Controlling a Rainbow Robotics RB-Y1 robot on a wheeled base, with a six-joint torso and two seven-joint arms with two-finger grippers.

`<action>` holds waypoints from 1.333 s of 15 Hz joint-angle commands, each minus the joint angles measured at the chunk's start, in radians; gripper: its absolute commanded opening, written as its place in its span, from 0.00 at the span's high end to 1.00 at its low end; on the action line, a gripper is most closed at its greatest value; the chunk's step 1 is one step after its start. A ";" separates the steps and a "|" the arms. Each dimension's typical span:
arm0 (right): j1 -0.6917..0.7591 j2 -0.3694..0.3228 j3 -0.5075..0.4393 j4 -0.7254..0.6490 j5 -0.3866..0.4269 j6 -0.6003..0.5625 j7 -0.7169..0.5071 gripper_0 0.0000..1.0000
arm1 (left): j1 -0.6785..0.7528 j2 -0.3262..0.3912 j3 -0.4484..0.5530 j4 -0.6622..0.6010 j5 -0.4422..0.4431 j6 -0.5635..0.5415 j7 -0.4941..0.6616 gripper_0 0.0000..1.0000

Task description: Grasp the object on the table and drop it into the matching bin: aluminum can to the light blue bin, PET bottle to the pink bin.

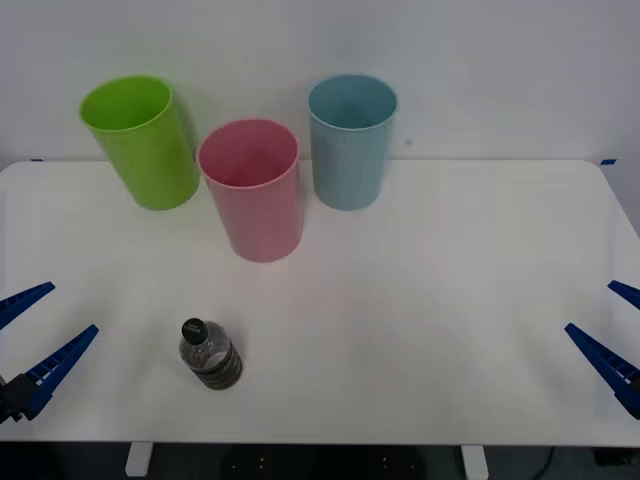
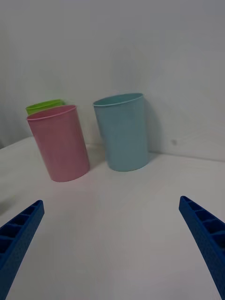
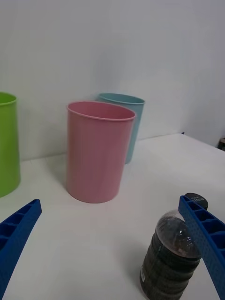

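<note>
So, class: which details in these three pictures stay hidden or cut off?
- Lime green bin, right wrist view: the pink bin hides all but its rim.
- Light blue bin, left wrist view: the pink bin covers part.
- Bottle, left wrist view: a left gripper finger overlaps its cap.
- Right gripper, front view: cut off by the edge.

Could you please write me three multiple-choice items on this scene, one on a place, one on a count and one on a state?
1. The PET bottle stands nearest which gripper?
A. left gripper
B. right gripper
C. midway between both

2. How many bins stand on the table?
A. two
B. three
C. four

3. How do the left gripper's fingers stand?
A. shut on the bottle
B. shut on nothing
C. open

Answers:
1 A, the bottle stands on the robot's left, by that gripper.
2 B: lime green bin, pink bin, light blue bin.
3 C, both fingers are spread wide, holding nothing.
</note>
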 commanded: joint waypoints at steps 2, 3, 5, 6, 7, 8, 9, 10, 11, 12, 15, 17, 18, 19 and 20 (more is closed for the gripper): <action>0.000 0.000 0.000 0.000 0.000 0.000 0.000 0.00 | 0.019 -0.015 -0.010 0.018 -0.005 -0.004 0.000 0.00; 0.000 0.000 0.000 0.000 0.000 0.000 0.000 0.00 | 0.024 -0.024 -0.011 0.018 -0.005 -0.004 -0.002 0.00; 0.000 0.000 0.000 0.000 0.000 0.000 0.000 0.00 | 0.038 -0.004 -0.039 0.015 0.033 -0.007 -0.002 0.00; 0.000 0.000 0.000 0.000 0.000 0.000 0.000 0.00 | 0.042 -0.004 -0.039 0.015 0.033 -0.007 -0.002 0.00; 0.000 0.000 0.000 0.000 0.000 0.000 0.000 0.00 | 0.045 -0.001 -0.039 0.017 0.033 -0.007 -0.005 0.00; 0.000 0.000 0.000 0.000 0.000 0.000 0.000 0.00 | 0.051 0.004 -0.040 0.017 0.033 -0.007 -0.008 0.00; 0.000 0.000 0.000 0.000 0.000 0.000 0.000 0.00 | 0.057 0.007 -0.043 0.017 0.033 -0.007 -0.012 0.00; 0.000 0.000 0.000 0.000 0.000 0.000 0.000 0.00 | 0.062 0.008 -0.050 0.017 0.030 -0.007 -0.020 0.00; 0.000 0.000 0.000 0.000 0.000 0.000 0.000 0.00 | 0.065 0.010 -0.057 0.017 0.017 -0.005 -0.028 0.00; 0.000 0.000 0.000 0.000 0.000 0.000 0.000 0.00 | 0.067 0.010 -0.059 0.017 0.001 -0.005 -0.034 0.00; 0.000 0.000 0.000 0.000 0.000 0.000 0.000 0.00 | 0.067 0.011 -0.063 0.017 -0.054 -0.005 -0.068 0.00; 0.000 0.000 0.000 0.000 0.000 0.000 0.000 0.00 | 0.067 0.014 -0.076 0.034 -0.072 -0.005 -0.127 0.00; 0.000 0.000 0.000 0.000 0.000 0.000 0.000 0.00 | 0.062 0.014 -0.088 0.050 -0.074 -0.005 -0.158 0.00; 0.000 0.000 0.000 0.000 0.000 0.000 0.000 0.00 | 0.057 0.017 -0.106 0.072 -0.074 -0.005 -0.192 0.00; 0.000 0.000 0.000 0.000 0.000 0.000 0.000 0.00 | 0.051 0.020 -0.122 0.095 -0.076 -0.007 -0.221 0.00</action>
